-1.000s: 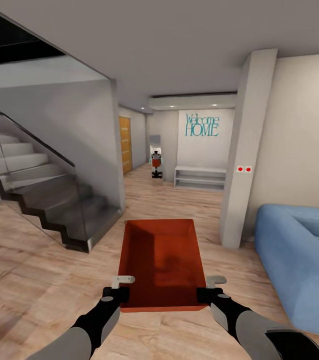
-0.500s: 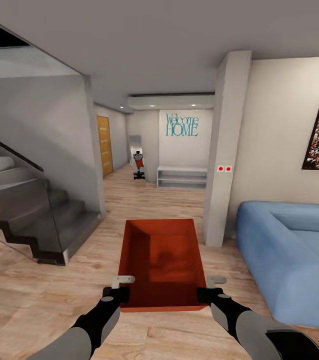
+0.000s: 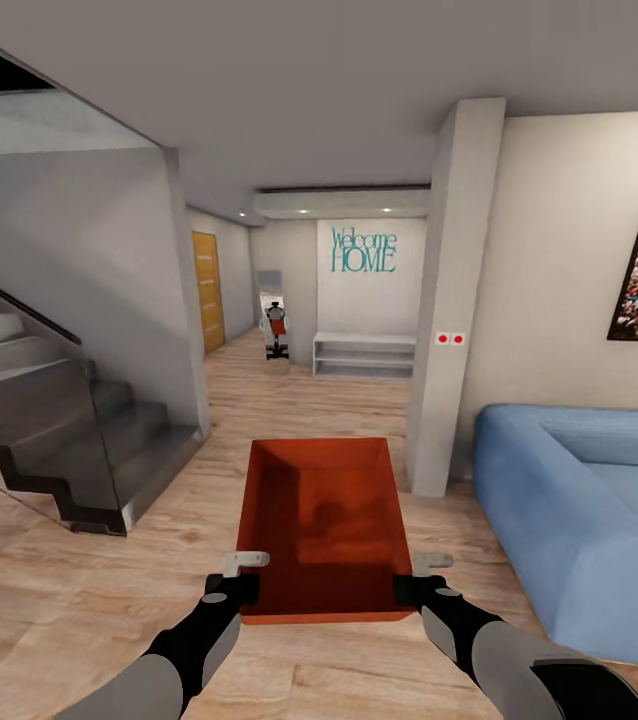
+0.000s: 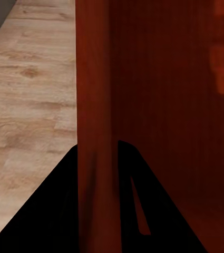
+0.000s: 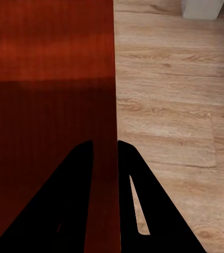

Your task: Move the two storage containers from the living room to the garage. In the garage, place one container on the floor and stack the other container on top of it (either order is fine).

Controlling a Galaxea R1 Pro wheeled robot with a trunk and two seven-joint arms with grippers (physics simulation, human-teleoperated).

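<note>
Container point(image 3: 324, 525) carried toward teal "Welcome HOME" wall lettering point(image 3: 364, 250).

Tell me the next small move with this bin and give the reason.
Probably roll straight ahead toward the hallway with the orange door, keeping both grips as they are. The bin is held off the wood floor, the left hand and the right hand each pinching a side wall. This is the living room, with the blue sofa to the right and the stairs to the left.
</note>
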